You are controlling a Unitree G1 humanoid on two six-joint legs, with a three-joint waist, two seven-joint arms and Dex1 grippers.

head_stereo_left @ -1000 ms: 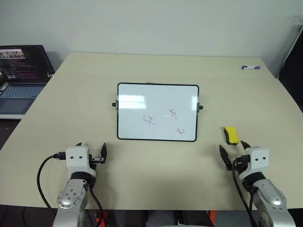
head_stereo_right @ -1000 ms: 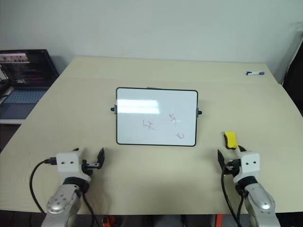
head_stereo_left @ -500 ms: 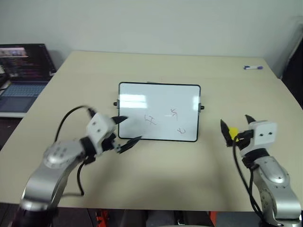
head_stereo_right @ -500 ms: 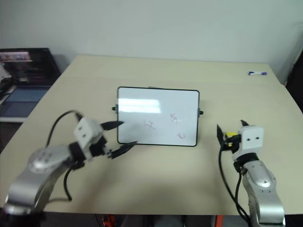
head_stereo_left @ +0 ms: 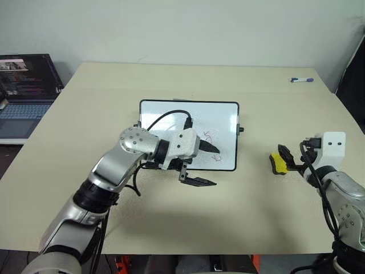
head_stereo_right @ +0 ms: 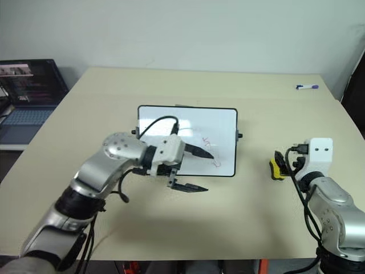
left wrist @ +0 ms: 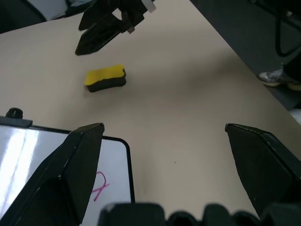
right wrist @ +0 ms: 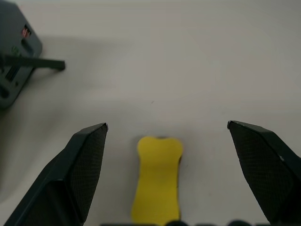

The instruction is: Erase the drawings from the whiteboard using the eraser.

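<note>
Two jaws wide, empty, left gripper (head_stereo_left: 208, 165) hiding drawings (head_stereo_left: 212, 149), right gripper (head_stereo_left: 291, 161) straddling eraser (head_stereo_left: 278, 162).

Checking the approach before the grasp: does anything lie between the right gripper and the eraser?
Nothing visible does. The right gripper is open, and the eraser lies flat on the table between its two fingers, with bare tabletop on either side. The whiteboard stands apart, off to the eraser's left.

On the table (head_stereo_left: 85, 114) there was one whiteboard (head_stereo_left: 222, 117), one eraser (head_stereo_left: 278, 162) and one marker pen (head_stereo_left: 300, 80). Beside the table stood one laptop (head_stereo_left: 25, 85). Two grippers hovered over the table, the left gripper (head_stereo_left: 208, 165) and the right gripper (head_stereo_left: 291, 160).
</note>
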